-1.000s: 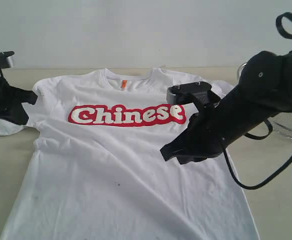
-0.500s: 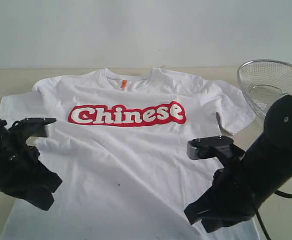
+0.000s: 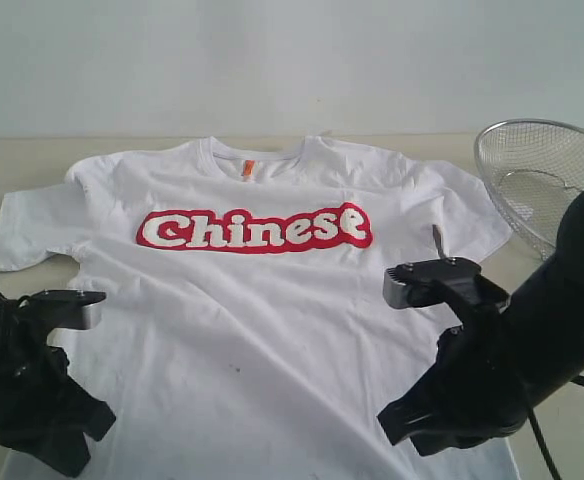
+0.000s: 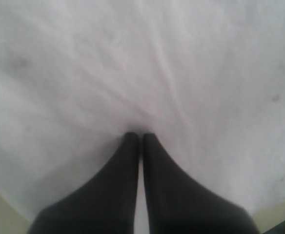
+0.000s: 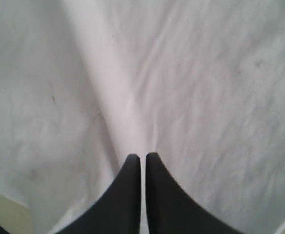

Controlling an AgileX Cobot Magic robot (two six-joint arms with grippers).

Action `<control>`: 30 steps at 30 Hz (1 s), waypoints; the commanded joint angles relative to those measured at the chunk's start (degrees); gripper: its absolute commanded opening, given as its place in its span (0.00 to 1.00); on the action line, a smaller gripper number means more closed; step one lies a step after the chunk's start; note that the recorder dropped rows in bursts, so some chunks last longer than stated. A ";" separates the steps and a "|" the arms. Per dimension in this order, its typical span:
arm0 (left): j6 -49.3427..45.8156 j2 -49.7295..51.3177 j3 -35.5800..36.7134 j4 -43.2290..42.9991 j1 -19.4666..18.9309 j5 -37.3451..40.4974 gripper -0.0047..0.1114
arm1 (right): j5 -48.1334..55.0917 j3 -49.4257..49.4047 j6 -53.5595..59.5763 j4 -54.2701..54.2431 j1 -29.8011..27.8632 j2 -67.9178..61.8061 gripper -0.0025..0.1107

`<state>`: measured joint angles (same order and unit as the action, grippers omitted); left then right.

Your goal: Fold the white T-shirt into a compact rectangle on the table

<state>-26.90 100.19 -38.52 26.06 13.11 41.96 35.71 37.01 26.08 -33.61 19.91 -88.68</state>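
Left gripper and right gripper are both pressed together over the white T-shirt, spread flat on the bench. Closed tips may drag and bunch it rather than catch it.

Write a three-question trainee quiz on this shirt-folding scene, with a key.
1. True or false: the white short-sleeved cotton T-shirt with red-outlined "Chinese" lettering lies spread out, lettering up, on the pale beige table.
2. Where is the round silver wire-mesh basket? A. on the shirt's lettering. B. on the table beside the shirt, at the exterior view's right. C. upside down over the collar.
3. Fill in: over the shirt's fabric, the left pincer and the right pincer are each ___ (open or shut).

Key: 1 true; 2 B; 3 shut.
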 commanded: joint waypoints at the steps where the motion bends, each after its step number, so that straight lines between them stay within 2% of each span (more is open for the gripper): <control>1: 2.39 0.19 1.85 -2.30 0.22 -1.27 0.08 | -0.21 -0.29 -0.64 0.99 0.09 0.61 0.02; 15: 4.86 0.19 4.21 -3.97 0.22 0.34 0.08 | -1.40 -0.29 -2.96 3.27 0.09 0.61 0.02; 21: 12.21 0.19 4.21 -10.91 0.22 1.24 0.08 | -2.03 -0.29 -8.82 8.97 0.09 0.61 0.02; 30: 13.69 0.19 4.21 -12.08 0.22 2.48 0.08 | -3.00 -0.29 -11.91 12.46 0.09 -0.53 0.02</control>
<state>-14.36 98.96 -35.78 18.43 13.11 44.93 33.25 37.01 15.45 -22.72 19.91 -88.79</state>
